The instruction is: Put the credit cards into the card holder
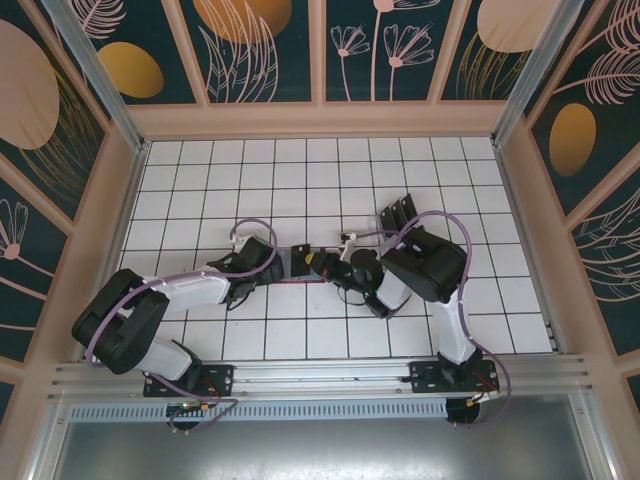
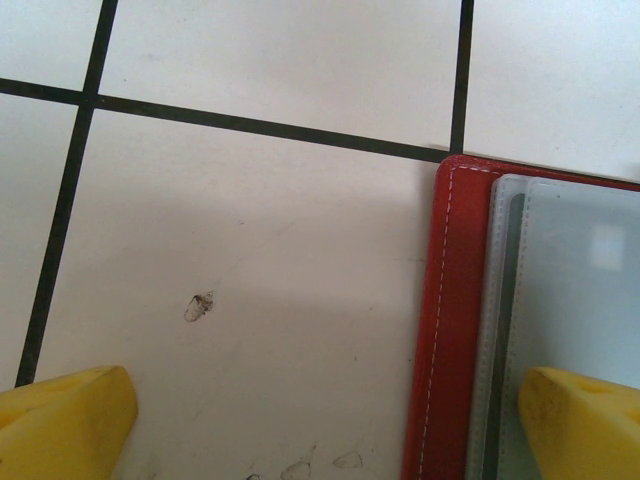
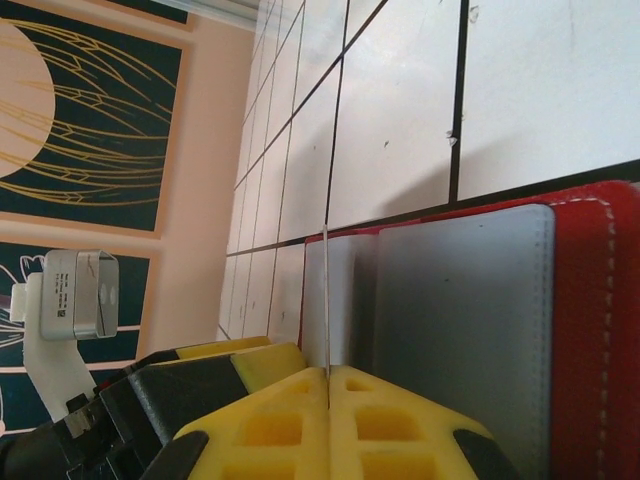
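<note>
Lying open: 1 card holder [image 2: 450,330].

Red card holder [image 2: 450,330] on white, black-gridded table [image 2: 250,230].

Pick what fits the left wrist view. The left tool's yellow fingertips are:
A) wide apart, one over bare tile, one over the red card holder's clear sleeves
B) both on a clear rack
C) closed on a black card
A: the left tool stands open, one fingertip over white tile, the other over the sleeves of the card holder.
</note>
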Controlling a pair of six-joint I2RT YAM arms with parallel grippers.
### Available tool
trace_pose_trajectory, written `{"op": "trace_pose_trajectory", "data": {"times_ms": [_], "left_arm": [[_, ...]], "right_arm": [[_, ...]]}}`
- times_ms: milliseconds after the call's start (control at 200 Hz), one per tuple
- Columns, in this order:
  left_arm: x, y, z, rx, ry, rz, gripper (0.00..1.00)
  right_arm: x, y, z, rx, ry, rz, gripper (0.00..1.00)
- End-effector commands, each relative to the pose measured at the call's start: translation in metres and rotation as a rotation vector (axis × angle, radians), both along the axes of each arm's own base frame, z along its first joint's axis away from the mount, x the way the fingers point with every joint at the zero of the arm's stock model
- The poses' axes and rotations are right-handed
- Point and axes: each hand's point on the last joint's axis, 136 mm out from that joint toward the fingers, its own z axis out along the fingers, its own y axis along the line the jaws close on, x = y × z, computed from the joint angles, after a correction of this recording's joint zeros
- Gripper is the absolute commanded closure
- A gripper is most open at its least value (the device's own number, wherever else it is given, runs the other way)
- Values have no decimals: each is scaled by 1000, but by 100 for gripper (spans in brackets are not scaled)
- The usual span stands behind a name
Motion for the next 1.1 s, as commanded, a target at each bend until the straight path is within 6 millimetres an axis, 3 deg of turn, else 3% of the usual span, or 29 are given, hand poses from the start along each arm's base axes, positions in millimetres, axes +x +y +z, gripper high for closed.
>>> {"op": "trace_pose_trajectory", "data": {"times_ms": [0, 370, 1096], "left_arm": [[-33, 24, -32, 90, 139, 7, 1], [-33, 24, -32, 88, 139, 3, 2], [-33, 24, -32, 86, 135, 3, 2]], "right_arm": [[3, -8, 15, 23, -28, -27, 100], [7, -21, 16, -30, -47, -65, 100], [13, -1, -1, -42, -15, -30, 100]]}}
